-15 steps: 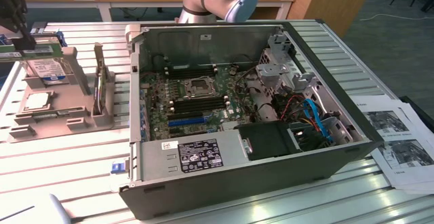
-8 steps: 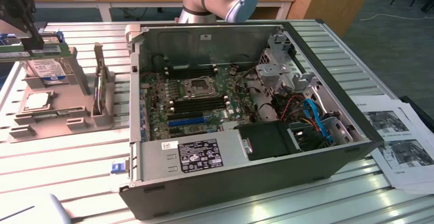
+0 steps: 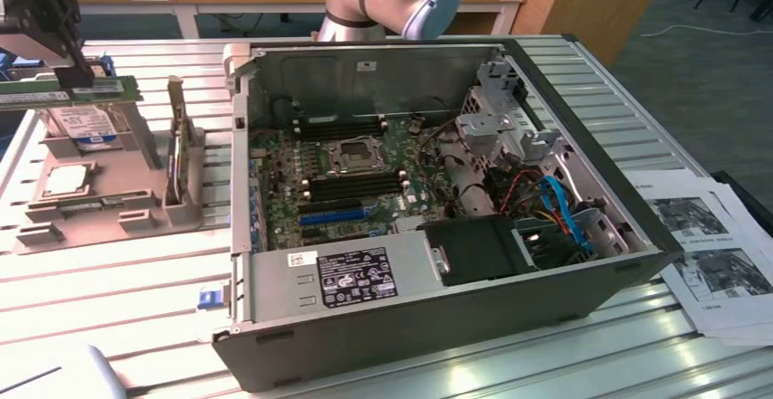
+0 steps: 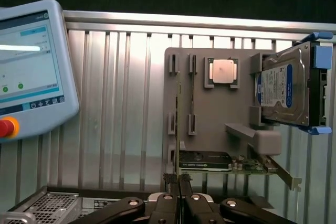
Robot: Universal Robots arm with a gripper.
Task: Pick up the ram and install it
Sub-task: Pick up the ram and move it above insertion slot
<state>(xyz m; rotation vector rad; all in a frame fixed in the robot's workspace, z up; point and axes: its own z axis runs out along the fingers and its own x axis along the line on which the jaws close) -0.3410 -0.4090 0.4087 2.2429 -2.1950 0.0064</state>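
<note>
Jaws closed on the ram (image 3: 36,97), gripper (image 3: 78,77) above the grey tray (image 3: 109,213). I'd hold it level, lifting straight clear.

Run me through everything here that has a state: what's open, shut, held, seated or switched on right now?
claw: shut on the ram
ram: gripped, held above the grey tray, not installed
computer case: lying on its side, open, motherboard exposed
hard drive: seated in the tray
processor chip: resting in its tray pocket
teach pendant: screen lit
</note>
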